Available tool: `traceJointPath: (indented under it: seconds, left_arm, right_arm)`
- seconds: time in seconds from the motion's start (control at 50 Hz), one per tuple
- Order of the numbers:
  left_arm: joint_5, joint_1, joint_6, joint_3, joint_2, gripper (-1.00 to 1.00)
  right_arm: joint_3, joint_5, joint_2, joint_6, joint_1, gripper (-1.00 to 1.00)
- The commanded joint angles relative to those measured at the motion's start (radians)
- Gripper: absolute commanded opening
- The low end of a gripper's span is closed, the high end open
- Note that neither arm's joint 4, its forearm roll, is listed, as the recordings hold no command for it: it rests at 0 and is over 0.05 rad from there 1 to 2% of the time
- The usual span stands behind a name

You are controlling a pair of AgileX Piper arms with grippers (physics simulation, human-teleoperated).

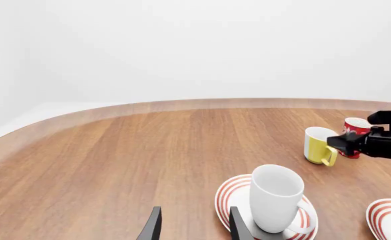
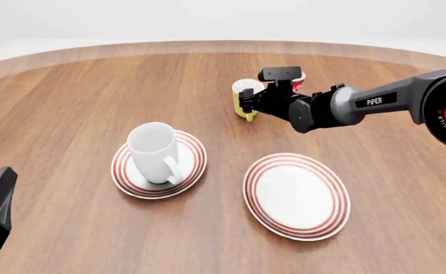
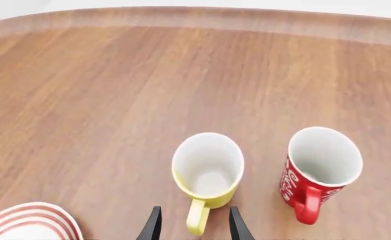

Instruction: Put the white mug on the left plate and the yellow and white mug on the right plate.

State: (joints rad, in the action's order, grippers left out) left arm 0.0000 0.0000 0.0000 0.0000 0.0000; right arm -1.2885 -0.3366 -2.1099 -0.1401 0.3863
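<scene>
Right plate (image 2: 297,196) bare — white mug (image 2: 154,152) on left plate (image 2: 194,161).

yellow mug (image 3: 207,170), handle between open hand (image 3: 194,223), red cup (image 3: 319,170)

Grey right arm (image 2: 375,103) lettered "PiPER" in white, black hand (image 2: 247,104), red ring marking on its base.

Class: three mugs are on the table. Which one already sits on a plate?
The white mug, the tallest. It stands upright on the left plate; the yellow and white mug and red cup stand on bare wood.
</scene>
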Motion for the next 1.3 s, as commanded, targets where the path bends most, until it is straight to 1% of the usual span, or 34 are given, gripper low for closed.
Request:
traceJointPath:
  seconds: [0.02, 0.46, 1.3]
  left_arm:
    - [0.000, 0.000, 0.000, 0.000, 0.000, 1.00]
    - [0.000, 0.000, 0.000, 0.000, 0.000, 1.00]
    - [0.000, 0.000, 0.000, 0.000, 0.000, 1.00]
  right_arm:
    - [-0.003, -0.003, -0.022, -0.008, -0.001, 1.00]
    - [-0.019, -0.002, -0.054, -0.017, -0.002, 1.00]
    - [-0.082, 0.050, -0.104, -0.013, 0.008, 1.00]
